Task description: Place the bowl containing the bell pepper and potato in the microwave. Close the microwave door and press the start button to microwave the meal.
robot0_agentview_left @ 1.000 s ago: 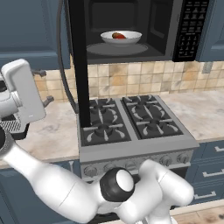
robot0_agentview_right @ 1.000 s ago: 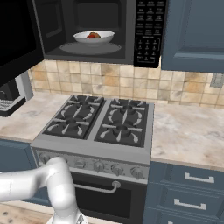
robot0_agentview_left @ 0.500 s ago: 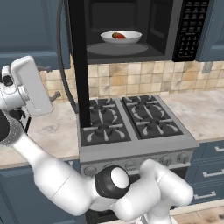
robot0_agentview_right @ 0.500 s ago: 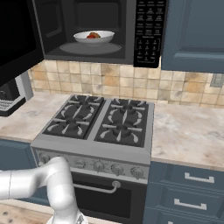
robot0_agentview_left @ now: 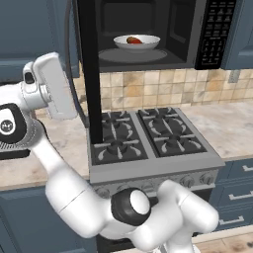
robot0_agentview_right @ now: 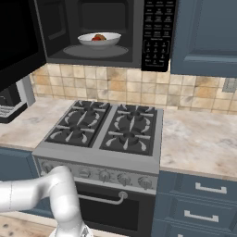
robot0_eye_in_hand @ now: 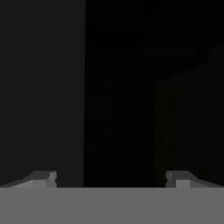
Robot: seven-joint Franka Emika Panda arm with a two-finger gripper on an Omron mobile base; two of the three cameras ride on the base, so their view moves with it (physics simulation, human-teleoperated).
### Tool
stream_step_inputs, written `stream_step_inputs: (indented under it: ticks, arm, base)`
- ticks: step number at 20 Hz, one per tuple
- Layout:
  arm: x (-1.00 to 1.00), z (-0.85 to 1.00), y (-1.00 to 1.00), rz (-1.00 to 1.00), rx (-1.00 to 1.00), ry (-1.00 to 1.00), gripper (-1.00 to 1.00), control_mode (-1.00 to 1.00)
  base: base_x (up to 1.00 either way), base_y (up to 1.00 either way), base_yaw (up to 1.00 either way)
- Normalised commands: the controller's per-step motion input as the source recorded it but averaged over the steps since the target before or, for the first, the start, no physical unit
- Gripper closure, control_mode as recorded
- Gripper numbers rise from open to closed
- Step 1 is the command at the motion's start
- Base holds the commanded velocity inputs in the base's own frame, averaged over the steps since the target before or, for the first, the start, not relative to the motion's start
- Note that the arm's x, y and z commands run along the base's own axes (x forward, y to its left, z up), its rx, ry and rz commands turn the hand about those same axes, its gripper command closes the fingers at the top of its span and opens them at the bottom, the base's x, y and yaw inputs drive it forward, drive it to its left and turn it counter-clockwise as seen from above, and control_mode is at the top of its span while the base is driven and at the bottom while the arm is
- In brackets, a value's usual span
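Observation:
The black microwave (robot0_agentview_left: 148, 29) (robot0_agentview_right: 102, 28) hangs above the stove with its door swung wide to the left. The microwave door (robot0_agentview_left: 90, 74) shows edge-on in the left base view and as a dark panel (robot0_agentview_right: 18, 41) in the right base view. Inside, on the turntable, sits the white bowl (robot0_agentview_left: 148, 44) (robot0_agentview_right: 85, 40) holding the red bell pepper (robot0_agentview_left: 134, 41) (robot0_agentview_right: 97, 38). The potato is a tan bit (robot0_agentview_right: 101, 35) beside the pepper. My white hand (robot0_agentview_left: 52, 86) hovers left of the door, on its outer side. My gripper (robot0_eye_in_hand: 111, 177) is open, facing a dark surface close ahead, with nothing between its fingers.
The keypad strip (robot0_agentview_left: 215, 29) (robot0_agentview_right: 155, 32) runs down the microwave's right side. A four-burner stove (robot0_agentview_left: 148, 133) (robot0_agentview_right: 106, 127) lies below, between stone counters (robot0_agentview_right: 199, 139). A dark appliance (robot0_agentview_right: 9, 104) stands at the far left of the counter. Blue cabinets (robot0_agentview_right: 208, 37) flank the microwave.
My hand has risen from counter height and swung up toward the open door's outer side. The bowl and door have not moved.

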Motion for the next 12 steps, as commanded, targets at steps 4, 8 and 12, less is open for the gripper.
stream_step_inputs:
  ticks: [4, 8, 12]
  arm:
    - [0.0, 0.22, -0.62, -0.1, 0.0, -0.04, -1.0, -1.0]
    - [0.0, 0.06, -0.74, -0.1, 0.0, -0.03, -1.0, -1.0]
    - [0.0, 0.01, -0.78, -0.1, 0.0, -0.02, -1.0, -1.0]
  base:
    - [0.0, 0.0, 0.0]
    - [0.0, 0.0, 0.0]
    - [0.0, 0.0, 0.0]
